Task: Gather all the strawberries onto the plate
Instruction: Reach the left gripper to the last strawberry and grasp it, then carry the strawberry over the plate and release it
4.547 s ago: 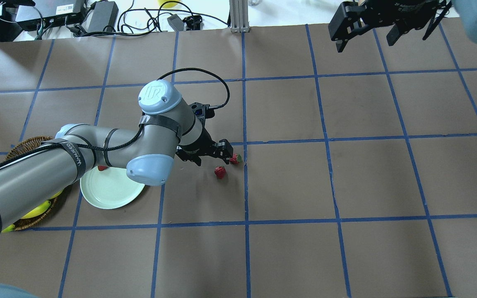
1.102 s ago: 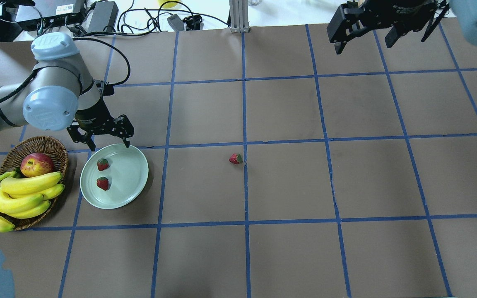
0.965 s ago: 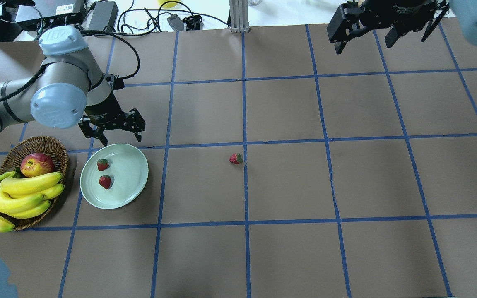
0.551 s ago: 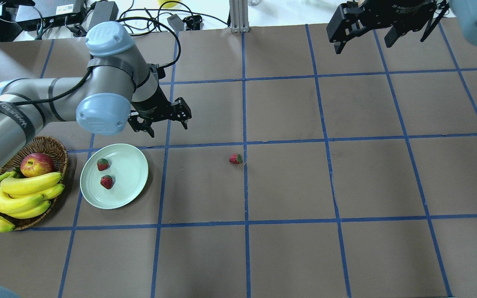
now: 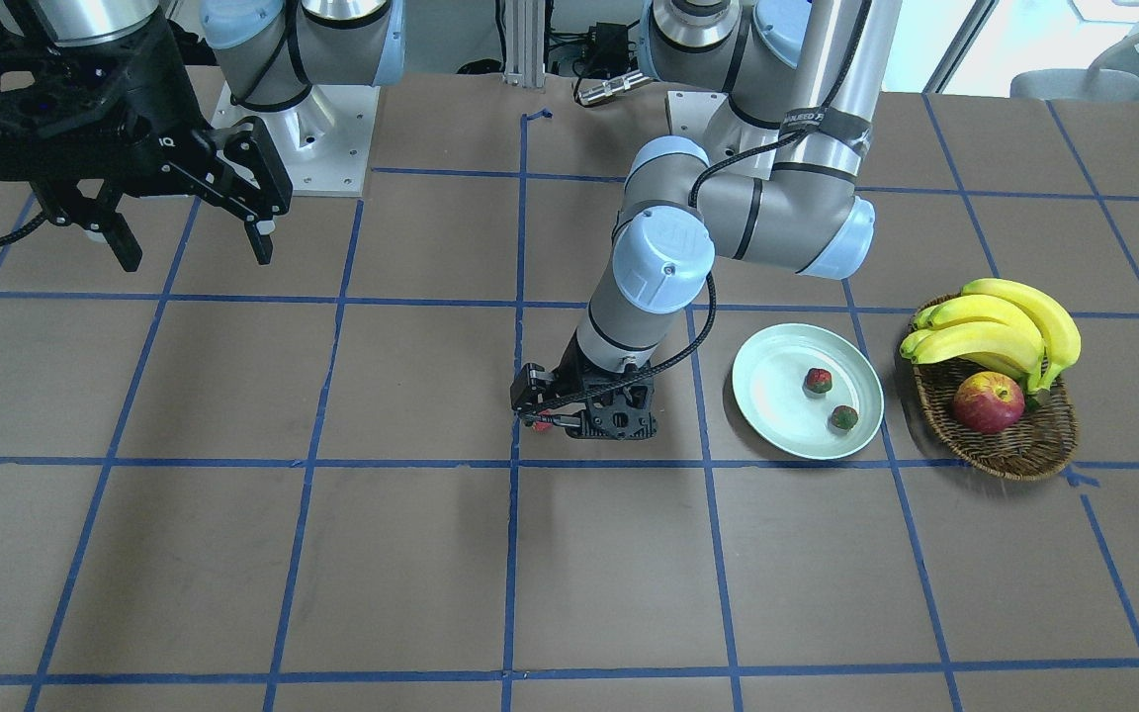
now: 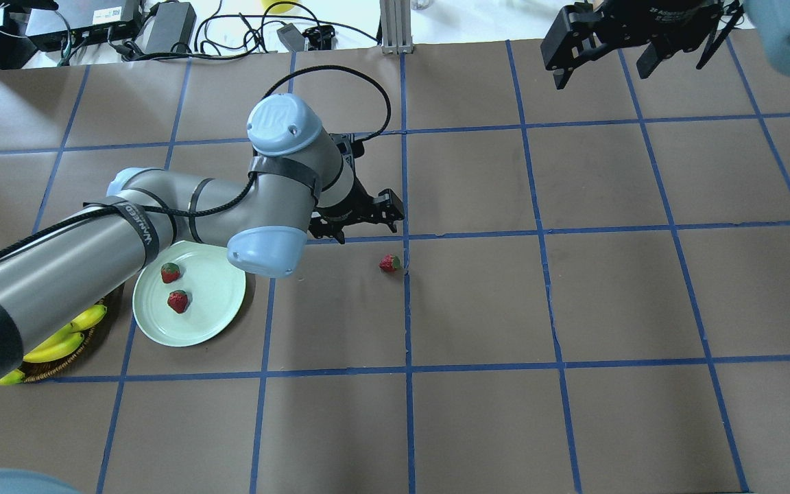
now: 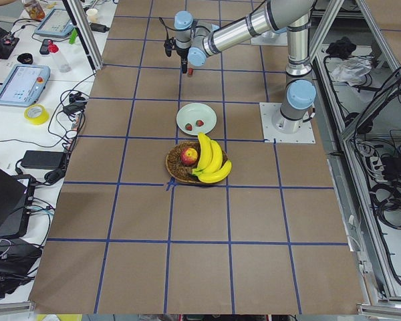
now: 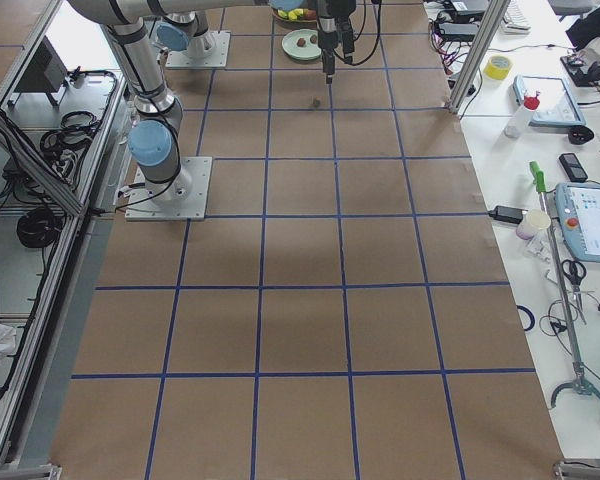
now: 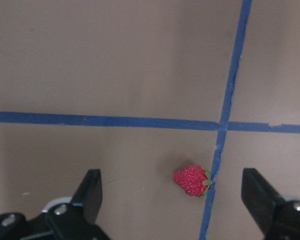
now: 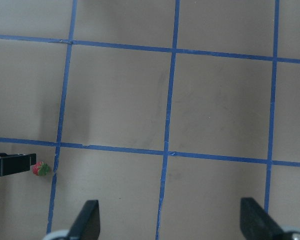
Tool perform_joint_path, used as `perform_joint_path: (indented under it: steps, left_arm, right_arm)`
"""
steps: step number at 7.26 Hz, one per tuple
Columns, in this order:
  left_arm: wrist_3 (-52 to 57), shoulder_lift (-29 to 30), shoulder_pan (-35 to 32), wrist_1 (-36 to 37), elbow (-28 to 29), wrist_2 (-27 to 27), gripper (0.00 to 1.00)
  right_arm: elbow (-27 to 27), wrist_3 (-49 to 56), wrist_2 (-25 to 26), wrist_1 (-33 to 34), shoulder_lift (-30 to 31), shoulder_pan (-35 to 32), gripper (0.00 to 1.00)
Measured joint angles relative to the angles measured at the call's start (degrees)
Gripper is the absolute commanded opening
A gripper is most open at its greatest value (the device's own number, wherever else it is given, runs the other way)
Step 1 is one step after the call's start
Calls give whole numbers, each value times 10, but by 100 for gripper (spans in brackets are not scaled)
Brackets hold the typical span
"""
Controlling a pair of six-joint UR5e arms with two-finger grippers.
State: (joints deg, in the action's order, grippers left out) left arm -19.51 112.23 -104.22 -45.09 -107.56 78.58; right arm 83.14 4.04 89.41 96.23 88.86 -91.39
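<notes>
Two strawberries [image 6: 170, 272] [image 6: 177, 301] lie in the pale green plate [image 6: 213, 291] at the left. The third strawberry [image 6: 389, 263] lies on the table beside a blue tape crossing. My left gripper [image 6: 367, 230] is open and empty and hovers over it. In the left wrist view this strawberry [image 9: 191, 181] shows between the two spread fingers [image 9: 88, 192]. In the front view the gripper [image 5: 584, 415] hides most of the berry [image 5: 537, 425]. My right gripper [image 6: 604, 74] is open and empty, high at the far right.
A wicker basket [image 5: 1014, 445] with bananas [image 5: 1005, 326] and an apple [image 5: 987, 402] stands beside the plate [image 5: 777, 386]. In the overhead view my left arm covers most of the basket. Cables and boxes [image 6: 162, 27] lie beyond the table's far edge.
My left gripper let the second strawberry go into the plate, then moved right, open, to above the third strawberry. The right arm has not moved.
</notes>
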Motion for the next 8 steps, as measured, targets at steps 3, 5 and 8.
perform_joint_path:
  steps: [3, 5, 8]
  left_arm:
    - [-3, 30, -14, 21, -9, -9, 84]
    - [-3, 41, -20, 22, -10, -15, 29]
    - [2, 43, -20, 21, -8, -19, 0]
  right_arm:
    - [0, 0, 1, 0, 0, 0, 100]
    - [0, 0, 1, 0, 0, 1, 100]
    - [0, 1, 1, 0, 0, 0, 100]
